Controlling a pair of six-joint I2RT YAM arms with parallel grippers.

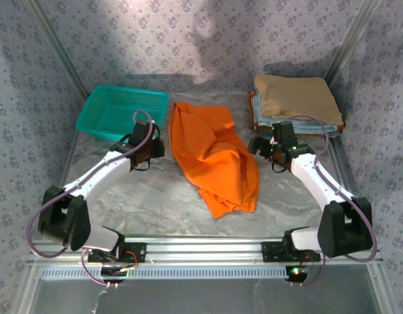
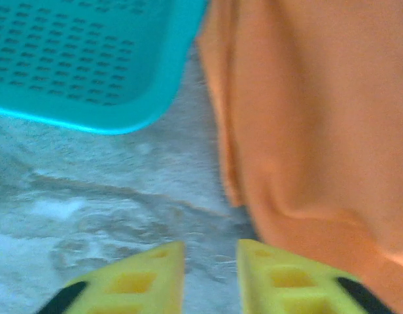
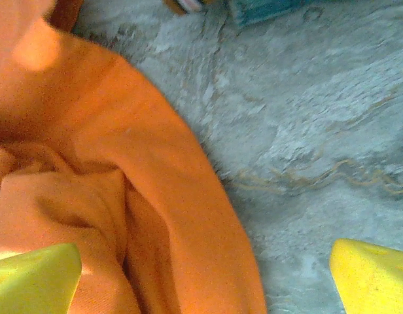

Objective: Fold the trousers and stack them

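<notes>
The trousers [image 1: 213,157] lie at the middle of the surface [image 1: 142,196]. The basket [image 1: 116,112] sits behind them to the left, and a stack of folded garments [image 1: 296,101] behind them to the right. My left gripper [image 1: 154,149] is just left of the trousers, and my right gripper [image 1: 258,145] is just right of them.

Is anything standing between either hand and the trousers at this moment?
Nothing visible does. The left hand sits beside the trousers, with bare table up to the cloth's edge; the basket lies off to the side. The right hand hangs over the cloth's edge, fingers wide.
</notes>
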